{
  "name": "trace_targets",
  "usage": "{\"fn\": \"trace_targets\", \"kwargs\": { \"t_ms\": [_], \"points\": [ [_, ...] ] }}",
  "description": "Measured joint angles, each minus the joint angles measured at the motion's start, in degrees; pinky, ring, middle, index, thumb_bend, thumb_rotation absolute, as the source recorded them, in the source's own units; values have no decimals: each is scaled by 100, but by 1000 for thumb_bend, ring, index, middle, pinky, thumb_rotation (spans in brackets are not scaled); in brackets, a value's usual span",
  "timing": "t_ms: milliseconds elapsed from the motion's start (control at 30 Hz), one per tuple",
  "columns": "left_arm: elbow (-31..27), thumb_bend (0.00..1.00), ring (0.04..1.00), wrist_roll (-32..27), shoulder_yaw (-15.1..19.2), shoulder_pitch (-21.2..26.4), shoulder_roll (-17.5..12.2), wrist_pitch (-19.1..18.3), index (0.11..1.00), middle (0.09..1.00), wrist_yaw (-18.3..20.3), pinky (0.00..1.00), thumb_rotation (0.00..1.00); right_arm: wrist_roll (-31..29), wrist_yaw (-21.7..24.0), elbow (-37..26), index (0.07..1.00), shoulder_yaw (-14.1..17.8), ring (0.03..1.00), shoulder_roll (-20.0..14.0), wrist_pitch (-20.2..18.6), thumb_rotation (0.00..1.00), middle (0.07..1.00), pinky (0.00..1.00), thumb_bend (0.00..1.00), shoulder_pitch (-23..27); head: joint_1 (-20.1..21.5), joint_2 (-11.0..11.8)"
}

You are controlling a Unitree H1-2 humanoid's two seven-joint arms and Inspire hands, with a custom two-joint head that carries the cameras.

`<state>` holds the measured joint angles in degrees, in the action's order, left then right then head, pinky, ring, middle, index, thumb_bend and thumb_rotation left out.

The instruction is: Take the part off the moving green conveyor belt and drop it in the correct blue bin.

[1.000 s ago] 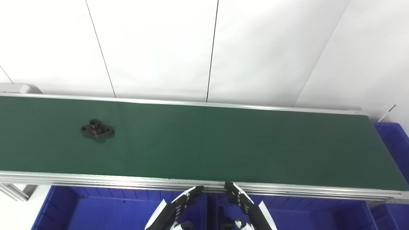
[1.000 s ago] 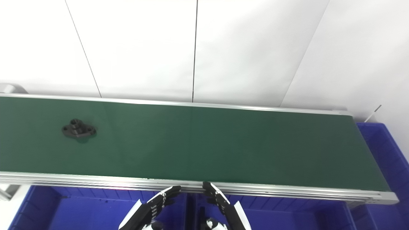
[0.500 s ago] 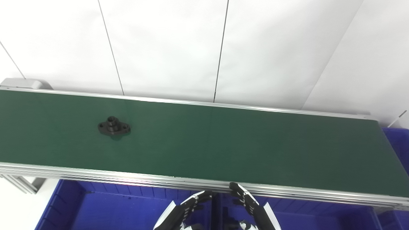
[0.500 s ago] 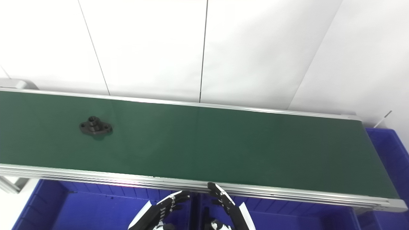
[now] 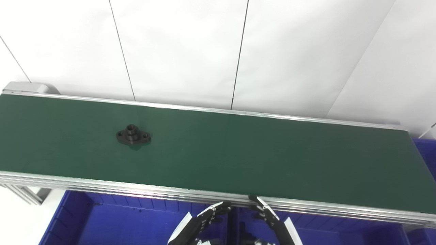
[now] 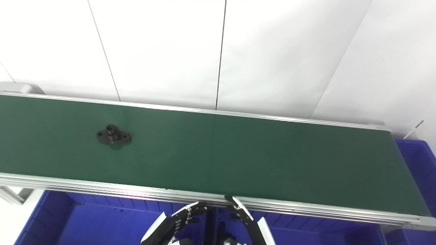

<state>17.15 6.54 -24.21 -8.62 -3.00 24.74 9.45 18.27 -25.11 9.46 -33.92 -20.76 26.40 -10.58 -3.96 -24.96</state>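
Note:
A small black flanged part (image 5: pixel 133 136) with a raised hub and two bolt ears lies flat on the green conveyor belt (image 5: pixel 259 160), left of centre. Both hands hang low at the bottom edge, below the belt's near rail and far to the right of the part. My left hand (image 5: pixel 204 223) is open with its fingers spread and nothing in it. My right hand (image 5: pixel 272 219) is likewise open and empty. Much of each hand is cut off by the picture's bottom edge.
The belt's silver near rail (image 5: pixel 136 189) runs just above the hands. Blue bins sit under it: one at bottom left (image 5: pixel 119 224), one at bottom right (image 5: pixel 340 233), another past the belt's right end (image 6: pixel 420 163). A white panelled wall stands behind.
The camera has shifted, sliding the whole scene right. The part has also travelled right along the belt. Both hands have sunk slightly lower in the picture and stay open.

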Motion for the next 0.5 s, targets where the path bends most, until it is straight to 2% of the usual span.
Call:
{"fn": "trace_targets", "kwargs": {
  "t_ms": [100,233,367,467,500],
  "points": [
    [-19,860,907,-4,-2,0,-12,1,887,890,6,858,784,716,-990,-290,913,-490,872,-424,-1,902,941,758,810,195,17,0],
    [-22,845,906,-1,-21,-33,-53,2,882,899,11,853,789,1005,-1793,-811,896,-748,817,-586,-2,876,899,676,839,486,70,9],
    [-20,859,906,-6,-33,-45,-54,2,875,888,11,859,780,698,-1925,-1370,912,-791,831,-581,-1,884,909,723,870,653,70,71],
    [-16,848,902,1,-38,-46,-56,2,876,887,4,853,792,459,-1791,-1473,917,-546,806,-527,-1,888,893,751,845,680,88,123],
    [-16,842,898,12,-40,-46,-57,1,875,886,-9,842,800,394,-1734,-1492,917,-404,784,-485,-1,874,881,733,836,689,88,141]
  ]
}}
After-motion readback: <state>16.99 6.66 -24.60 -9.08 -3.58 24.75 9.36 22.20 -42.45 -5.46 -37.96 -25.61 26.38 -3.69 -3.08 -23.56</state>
